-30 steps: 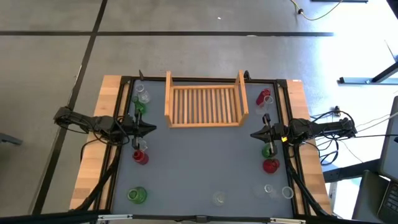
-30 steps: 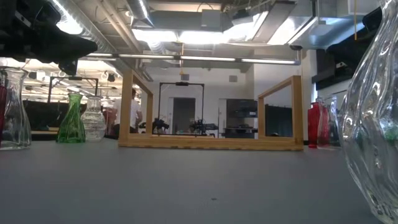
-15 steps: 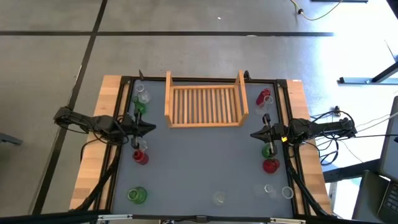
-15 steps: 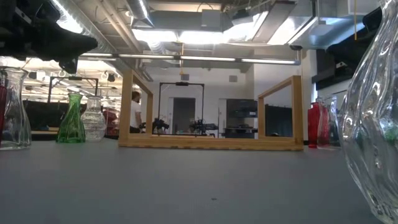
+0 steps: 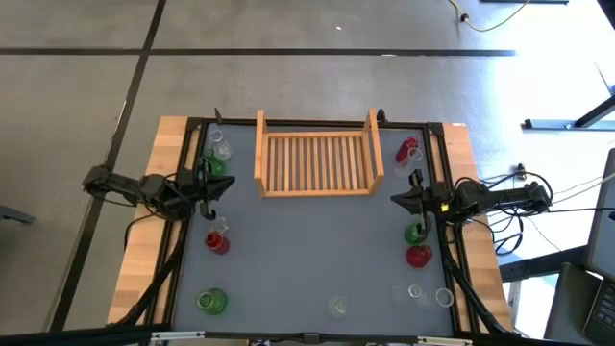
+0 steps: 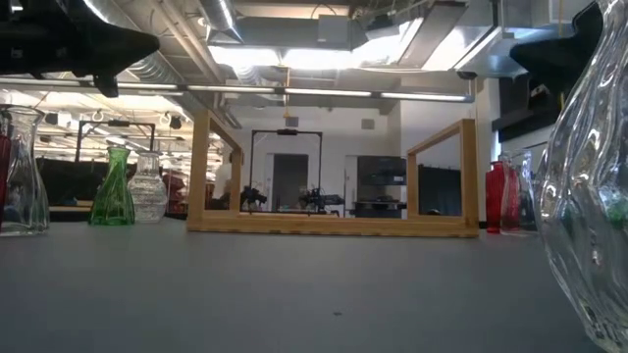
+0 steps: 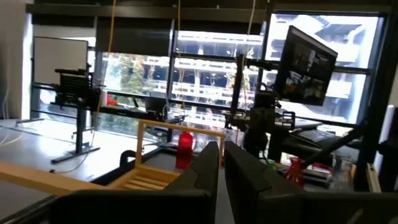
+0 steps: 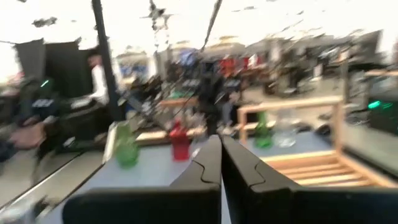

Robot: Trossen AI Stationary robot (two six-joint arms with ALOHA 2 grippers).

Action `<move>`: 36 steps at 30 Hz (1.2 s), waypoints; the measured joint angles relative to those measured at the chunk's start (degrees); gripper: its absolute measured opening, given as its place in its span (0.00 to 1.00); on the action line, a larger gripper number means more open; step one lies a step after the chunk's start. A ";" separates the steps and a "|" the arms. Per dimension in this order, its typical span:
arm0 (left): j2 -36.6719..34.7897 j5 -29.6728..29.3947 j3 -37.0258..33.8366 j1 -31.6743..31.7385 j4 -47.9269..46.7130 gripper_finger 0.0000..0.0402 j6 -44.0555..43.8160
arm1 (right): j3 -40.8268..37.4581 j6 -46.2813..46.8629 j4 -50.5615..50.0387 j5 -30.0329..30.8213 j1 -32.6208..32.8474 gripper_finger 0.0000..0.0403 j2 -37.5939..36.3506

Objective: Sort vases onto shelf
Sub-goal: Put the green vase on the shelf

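About twelve vases scattered on grey table top, wooden borders on sides, concrete floor around. Low view: lab room behind, ceiling lights, ducts. Wooden shelf at far middle, nothing on it.

Count: three green, three red, about six clear, all along side and near edges.

Left gripper hovering over left side near green vase, fingers clenched, holding nothing. Right gripper over right side, just beside green vase there, fingers pinched together too, nothing in them.
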 joint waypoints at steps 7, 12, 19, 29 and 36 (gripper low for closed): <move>0.87 4.70 0.00 3.38 0.91 0.05 0.00 | 1.26 -2.67 1.94 3.40 0.00 0.00 2.87; 5.42 10.02 0.00 4.96 4.37 0.05 0.04 | 6.26 -2.29 0.45 3.28 0.00 0.00 11.09; 12.69 13.32 0.00 5.05 11.14 0.05 0.00 | 16.32 -4.14 -5.47 3.82 0.00 0.00 25.63; 23.24 13.31 0.02 6.07 25.17 0.05 2.82 | 29.24 1.08 -14.89 1.64 0.09 0.00 37.60; 32.64 16.70 6.12 6.97 27.61 0.05 3.13 | 31.61 7.16 -15.05 -2.44 0.11 0.00 42.28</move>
